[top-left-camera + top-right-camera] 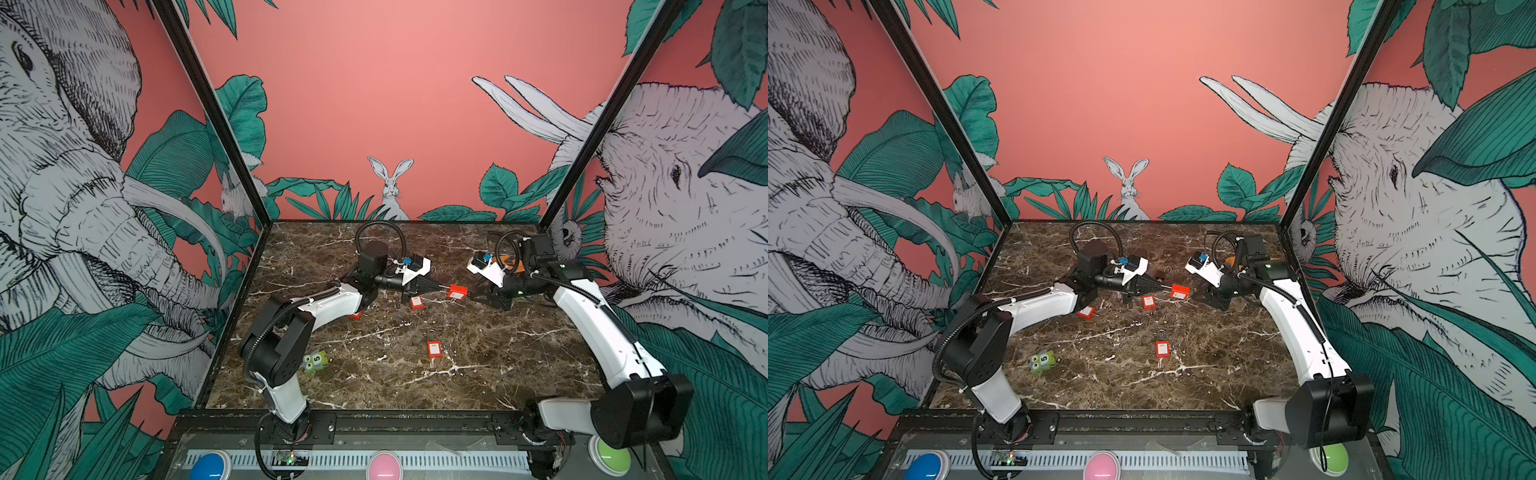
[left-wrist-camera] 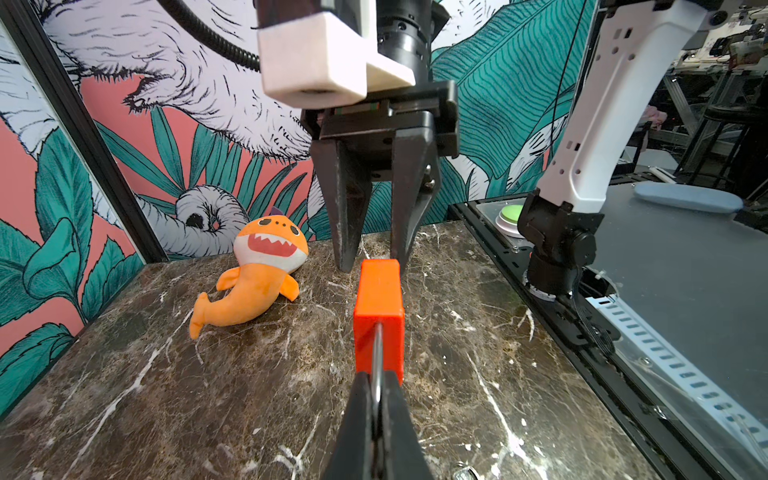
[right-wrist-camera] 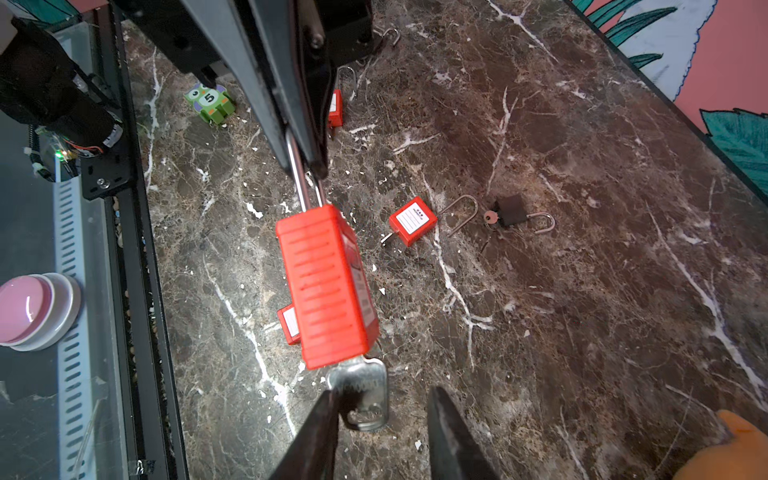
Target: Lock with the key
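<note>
— Red padlock (image 1: 457,292), where is it compared to the two grippers?

— It hangs in the air between them, over the far middle part of the marble surface (image 1: 374,386). The left gripper (image 2: 376,386) is closed on its metal shackle (image 3: 301,183), so the red body sticks out from the fingertips toward the right gripper (image 3: 384,395).

— And the key (image 3: 362,390)?

— It sits in the end of the body that is away from the shackle. Its silver head lies between the fingers of the right gripper. These fingers stand apart. One is at the edge of the key head, touching or almost, I cannot tell. The other has a clear gap to it. So this gripper is open around the key and does not press it.

— How are the arms posed?

— In both top views the left arm comes from the near edge, bends at the elbow and stretches toward the middle, its gripper almost flat and pointing right. The right arm runs along the right side toward the back, bends inward, and its gripper points left, low over the surface. Both grippers face each other, nearly in one line.

— Anything near?

— A second padlock (image 1: 417,302) lies on the surface just in front of the left gripper's tip. A third padlock (image 1: 434,349) lies well apart, nearer the front.
</note>
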